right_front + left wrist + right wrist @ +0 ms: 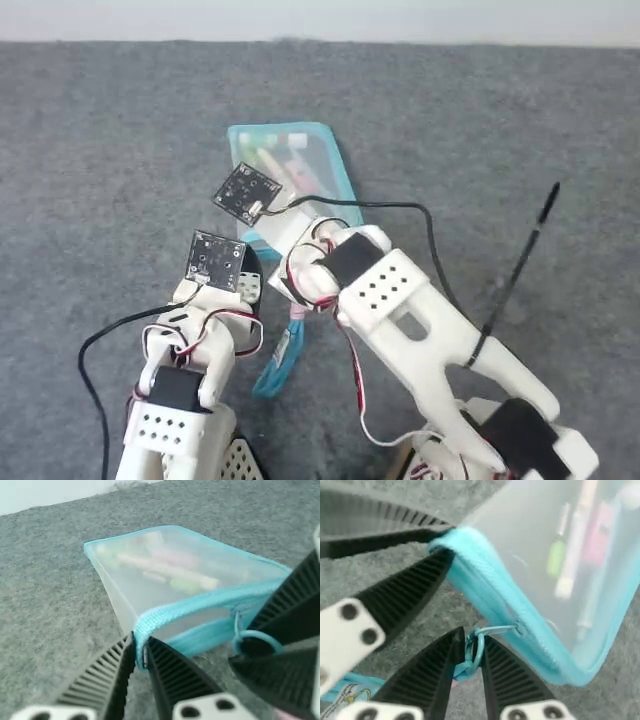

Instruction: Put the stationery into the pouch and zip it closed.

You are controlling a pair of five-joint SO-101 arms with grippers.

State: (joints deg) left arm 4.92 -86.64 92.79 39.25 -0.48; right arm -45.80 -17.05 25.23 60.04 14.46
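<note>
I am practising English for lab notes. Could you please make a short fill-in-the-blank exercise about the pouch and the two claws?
1. The stationery lies ____ the pouch.
2. The left claw is shut on the teal ____ band at the pouch's corner.
3. The right claw is shut on the ____ of the zipper pull.
Missing words: inside; zipper; ring.

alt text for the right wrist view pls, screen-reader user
The right end effector pinches the ring pull of a translucent pouch with a teal zipper, stationery visible inside. The left end effector clamps the pouch's corner at the zipper end, with the grey table beneath.
</note>
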